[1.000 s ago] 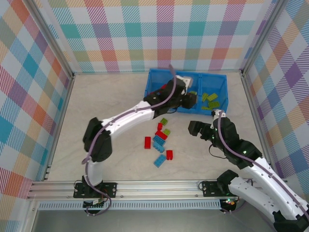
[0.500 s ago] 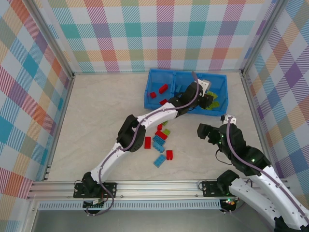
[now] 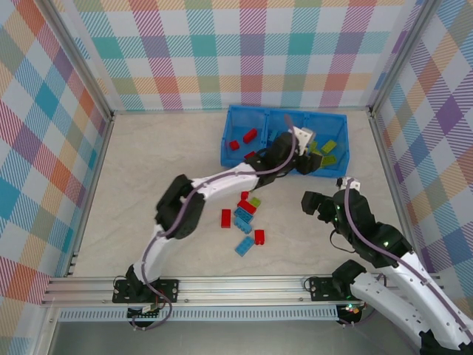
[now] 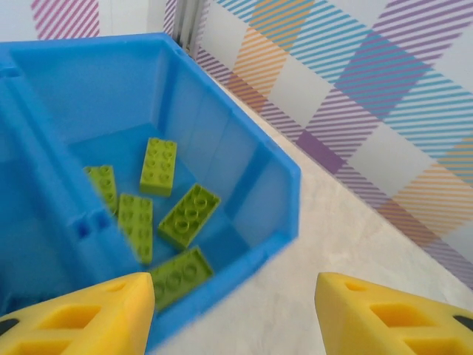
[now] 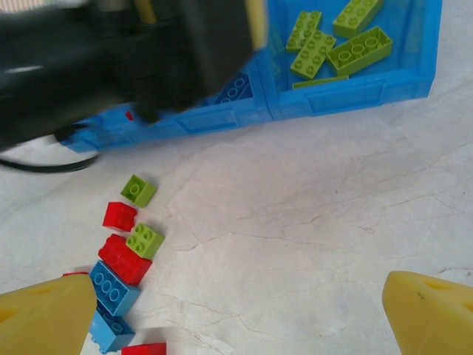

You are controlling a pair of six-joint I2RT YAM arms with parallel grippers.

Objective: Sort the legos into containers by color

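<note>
My left gripper (image 4: 235,296) is over the green compartment (image 4: 111,89), jaws parted and empty; loose legos (image 3: 244,214) lie nearer my wide-open right gripper (image 3: 310,201)

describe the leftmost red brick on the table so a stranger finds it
Start at the blue bin at the far side of the table, then come nearer to the loose pile of bricks. The red brick lies alone at the pile's left edge, touching no other.

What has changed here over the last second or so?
The left gripper swung right across the bin, ending above the green bricks, and opened; it holds nothing now. The right gripper drifted slightly right, open throughout. The loose bricks on the table have not moved.
</note>
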